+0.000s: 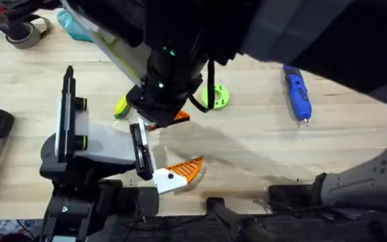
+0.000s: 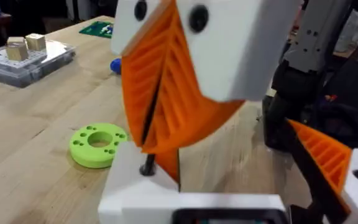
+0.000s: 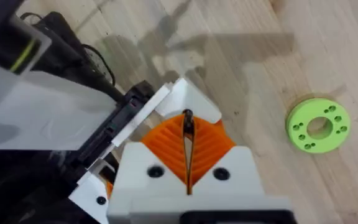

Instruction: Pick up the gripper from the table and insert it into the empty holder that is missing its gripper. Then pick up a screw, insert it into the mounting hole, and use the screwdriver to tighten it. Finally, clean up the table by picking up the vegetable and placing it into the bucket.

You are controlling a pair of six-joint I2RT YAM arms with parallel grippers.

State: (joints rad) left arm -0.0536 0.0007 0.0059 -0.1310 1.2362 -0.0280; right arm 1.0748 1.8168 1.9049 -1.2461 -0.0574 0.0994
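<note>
The holder [image 1: 138, 142] is the slim black jaw bar of the grey-white hand with yellow-green rings, which is my left gripper [image 1: 195, 140], open. The orange gripper [image 1: 175, 119] juts from the bar's far white block [image 2: 128, 177]. The other orange finger [image 1: 183, 168] [image 2: 319, 152] sits on its own white block. My right gripper [image 1: 158, 121] [image 2: 146, 149] [image 3: 188, 127] points down at that far block, shut on a small black screw [image 2: 148, 168] [image 3: 188, 119]. The blue screwdriver [image 1: 297, 94] lies far right. The yellow-green vegetable [image 1: 121, 106] lies behind the hand. The bucket is out of view.
A green disc with holes [image 1: 217, 96] [image 2: 98, 144] [image 3: 317, 124] lies just right of the work spot. A tape roll [image 1: 25, 33] and a teal pouch [image 1: 72, 23] sit at the back left. A clear box with wooden cubes [image 2: 23, 56] stands farther off.
</note>
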